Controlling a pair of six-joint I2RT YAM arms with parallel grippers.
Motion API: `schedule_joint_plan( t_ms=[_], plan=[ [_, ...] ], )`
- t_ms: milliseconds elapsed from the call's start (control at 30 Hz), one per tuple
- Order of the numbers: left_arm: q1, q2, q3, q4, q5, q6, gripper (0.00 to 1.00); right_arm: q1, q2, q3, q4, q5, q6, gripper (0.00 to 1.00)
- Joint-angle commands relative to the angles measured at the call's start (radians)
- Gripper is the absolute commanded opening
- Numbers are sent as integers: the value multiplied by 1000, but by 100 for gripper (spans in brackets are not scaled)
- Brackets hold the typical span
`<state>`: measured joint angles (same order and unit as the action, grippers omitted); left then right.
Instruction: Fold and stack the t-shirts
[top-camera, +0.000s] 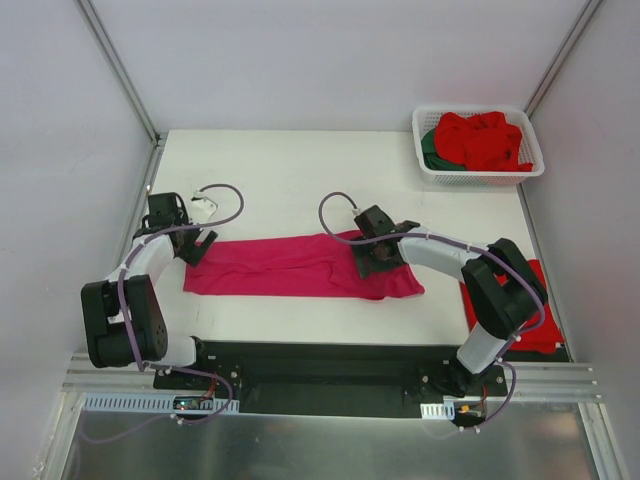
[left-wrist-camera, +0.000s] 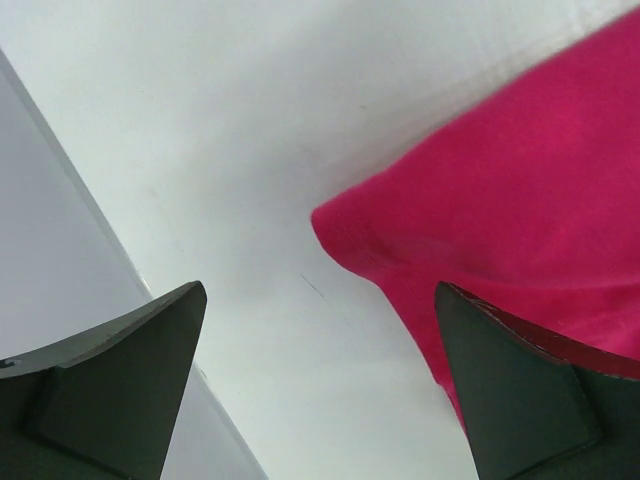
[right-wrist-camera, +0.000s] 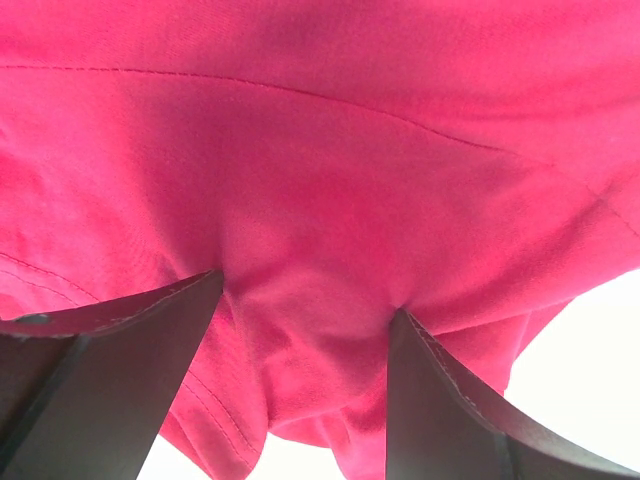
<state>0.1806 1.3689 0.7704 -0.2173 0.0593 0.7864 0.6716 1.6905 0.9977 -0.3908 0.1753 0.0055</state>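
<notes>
A magenta-pink t-shirt (top-camera: 290, 268) lies folded into a long strip across the middle of the table. My left gripper (top-camera: 195, 245) hovers at its left end, jaws wide open. In the left wrist view the shirt's corner (left-wrist-camera: 520, 200) lies by the right finger, and reaches partly in between the fingertips of that gripper (left-wrist-camera: 320, 290). My right gripper (top-camera: 375, 255) is down on the shirt's right part. Its open jaws (right-wrist-camera: 308, 295) press into the pink cloth (right-wrist-camera: 320, 150), which puckers between them. More t-shirts, red (top-camera: 485, 140) and dark green (top-camera: 430, 148), lie in a basket.
The white slotted basket (top-camera: 480, 178) stands at the back right corner. A red shirt (top-camera: 545, 320) lies at the table's right edge, partly hidden by my right arm. Grey walls close in the table on the left, right and back.
</notes>
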Motion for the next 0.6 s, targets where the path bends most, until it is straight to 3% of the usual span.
schedule_joint_plan(
  t_ms=[0,267,567],
  plan=[
    [31,53,12,130,-7,47,99,17,37,-4,-34,-23,-24,73],
    [49,131,21,254,8,63,100,20,31,-10,-49,-7,-24,73],
    [51,147,9,276,4,83,99,26,41,-2,-98,72,-19,73]
  ],
)
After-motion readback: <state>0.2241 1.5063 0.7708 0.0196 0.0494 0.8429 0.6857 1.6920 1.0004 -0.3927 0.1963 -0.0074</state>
